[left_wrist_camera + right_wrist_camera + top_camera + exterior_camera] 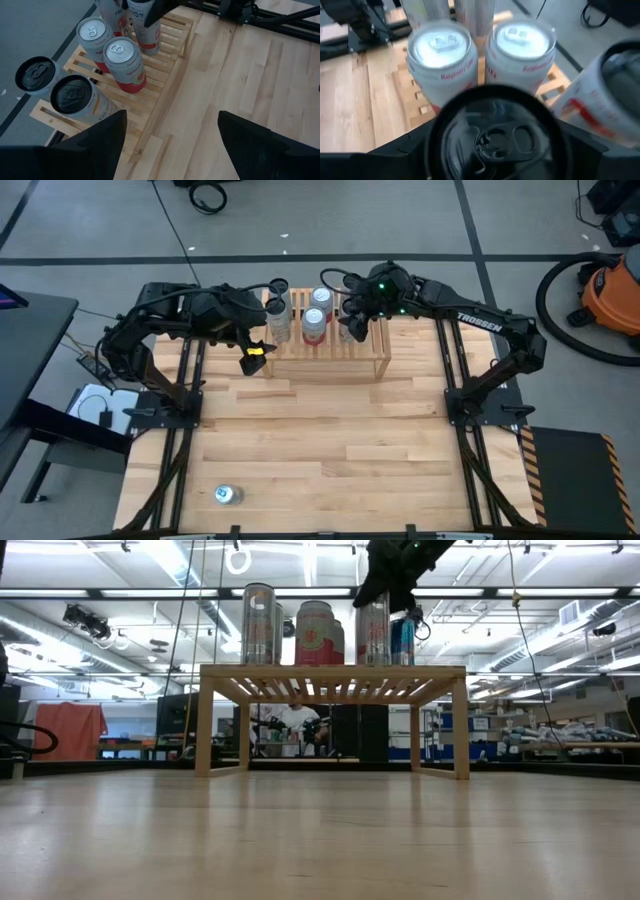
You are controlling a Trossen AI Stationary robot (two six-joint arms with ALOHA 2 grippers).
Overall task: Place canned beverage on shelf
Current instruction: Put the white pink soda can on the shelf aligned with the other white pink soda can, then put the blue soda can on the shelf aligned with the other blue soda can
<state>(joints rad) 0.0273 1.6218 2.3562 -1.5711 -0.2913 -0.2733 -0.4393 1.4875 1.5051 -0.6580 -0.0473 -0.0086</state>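
Note:
The light wooden shelf stands at the table's far middle with several cans upright on its slatted top. My right gripper is over the shelf's right part, shut on a silver can with a black top, which also shows in the low view. My left gripper is open and empty, just off the shelf's left end, above the table. Another can stands upright near the table's near left corner. My right gripper pinches the black-topped can between its two fingers, one on each side of the can's upper wall just below the rim. The fingers come from the right, slanting down. The can stands upright, and in the low view its base is on the shelf's top.
Two red cans with silver tops stand in the shelf's middle and two black-topped cans at its left end. Another can stands close beside the held one. Bare wooden table lies in front of the shelf.

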